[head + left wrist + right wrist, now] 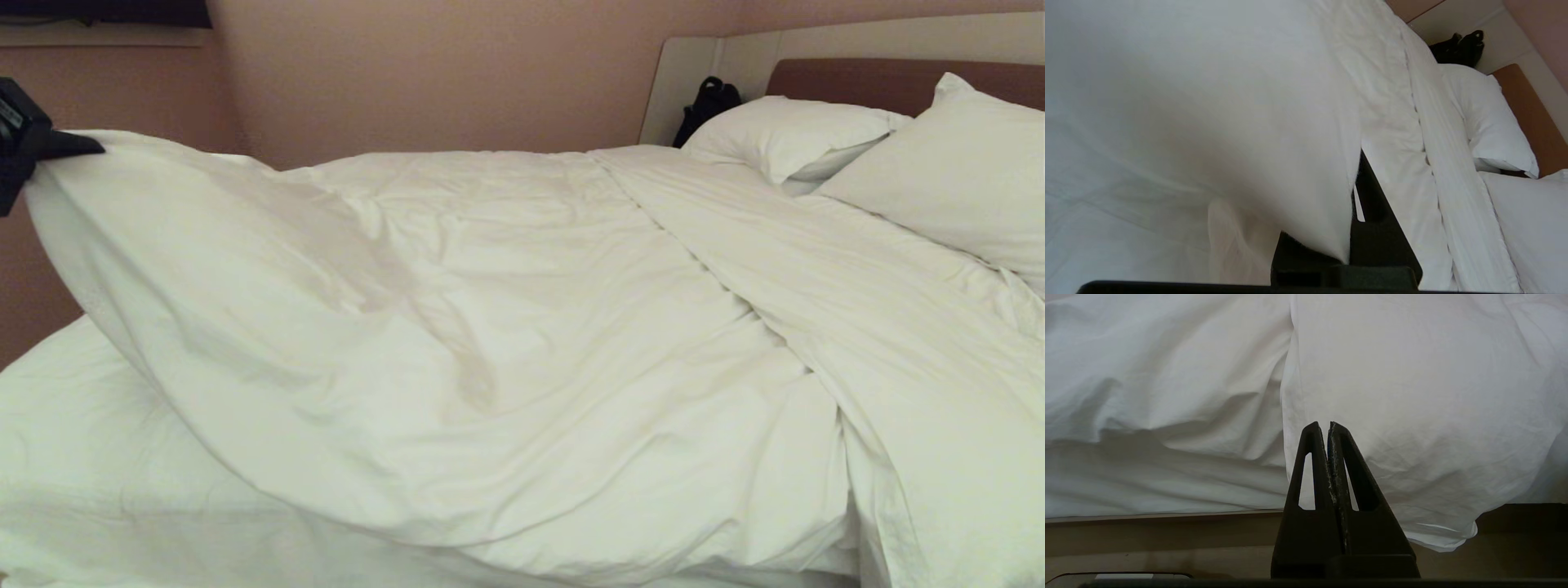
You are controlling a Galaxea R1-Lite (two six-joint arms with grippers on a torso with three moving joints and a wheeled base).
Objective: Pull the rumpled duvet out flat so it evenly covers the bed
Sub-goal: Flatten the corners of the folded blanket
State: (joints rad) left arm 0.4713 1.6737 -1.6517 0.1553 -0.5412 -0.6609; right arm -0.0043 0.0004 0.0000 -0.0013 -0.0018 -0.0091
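Head view showed the black left gripper clenched on the puffy white creased duvet — its raised corner pointed gripperward, length stretching away toward the rectangular white pillows; the right gripper hung clamped empty.

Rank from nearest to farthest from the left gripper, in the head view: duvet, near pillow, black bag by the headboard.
1. duvet: clamped in the left gripper, far left.
2. black bag: against the headboard.
3. near pillow: far right.

I can read no text, label, brand, number or sign anywhere on what I see from here
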